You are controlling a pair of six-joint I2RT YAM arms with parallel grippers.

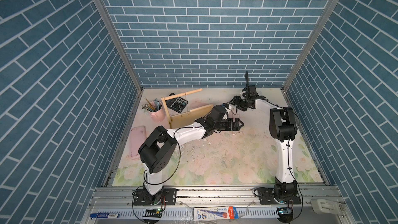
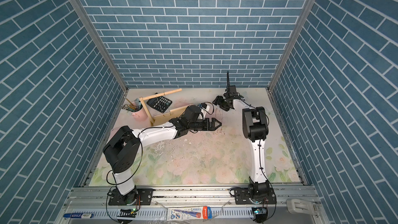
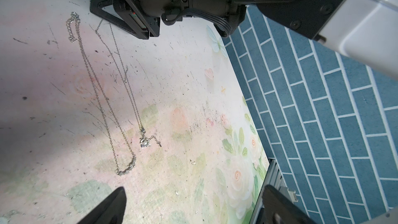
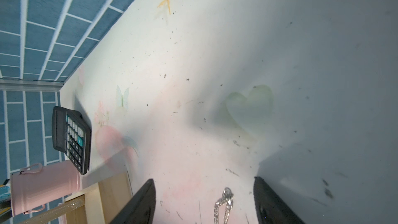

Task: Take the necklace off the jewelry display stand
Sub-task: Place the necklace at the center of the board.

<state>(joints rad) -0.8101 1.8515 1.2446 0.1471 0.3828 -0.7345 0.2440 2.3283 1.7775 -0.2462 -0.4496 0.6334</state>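
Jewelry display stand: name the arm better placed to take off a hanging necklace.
Probably right: the right gripper, open and empty, has the jewelry display stand in its wrist view; the left gripper points away.

silver necklace [image 3: 106,99], floral table [image 3: 183,95], perhaps pearly pendant [image 3: 144,142].

Left end effector [image 3: 193,189] and right [image 4: 203,181] agape
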